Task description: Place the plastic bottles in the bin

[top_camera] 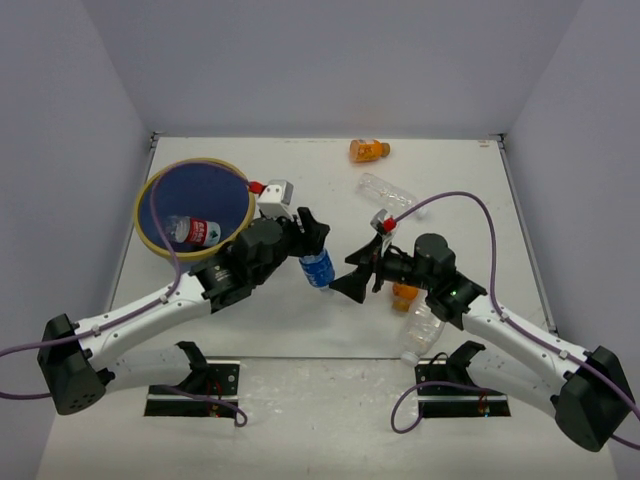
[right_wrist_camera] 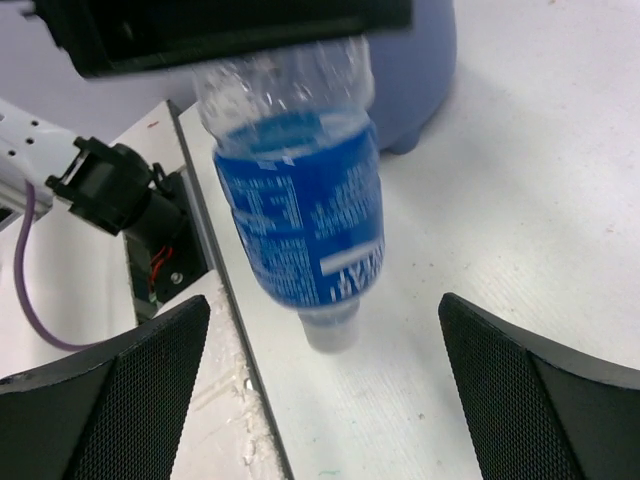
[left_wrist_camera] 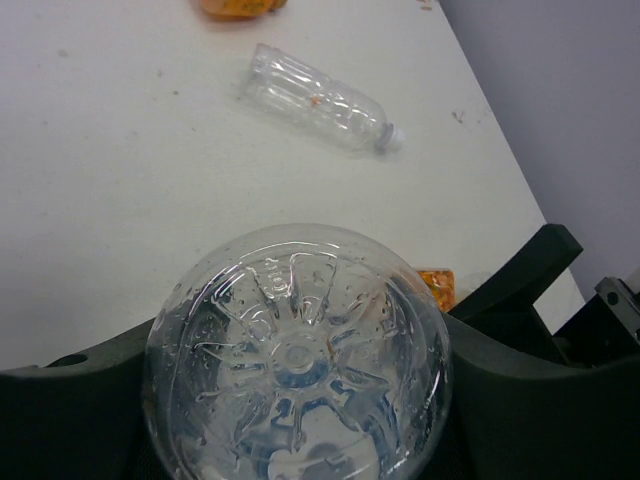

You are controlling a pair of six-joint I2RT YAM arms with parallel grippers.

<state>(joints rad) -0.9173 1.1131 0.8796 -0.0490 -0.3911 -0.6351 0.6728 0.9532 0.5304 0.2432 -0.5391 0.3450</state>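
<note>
You are looking at a blue-label bottle (right_wrist_camera: 300, 230) of clear, glossy plastic, its moulded base beading with droplets, while the table (left_wrist_camera: 120, 200) is showing matt white, faintly speckled. The right gripper (right_wrist_camera: 322, 300) is showing matt black, mesh-textured pads (right_wrist_camera: 120, 390), and the plain clear bottle (left_wrist_camera: 320, 100) far right is glinting, ribbed.

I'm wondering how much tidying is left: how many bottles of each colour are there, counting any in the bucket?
Orange bottles: 2
Plain clear bottles: 2
Blue-label bottle: 1
Red-label bottle, lying in the bucket: 1
Total: 6
</note>
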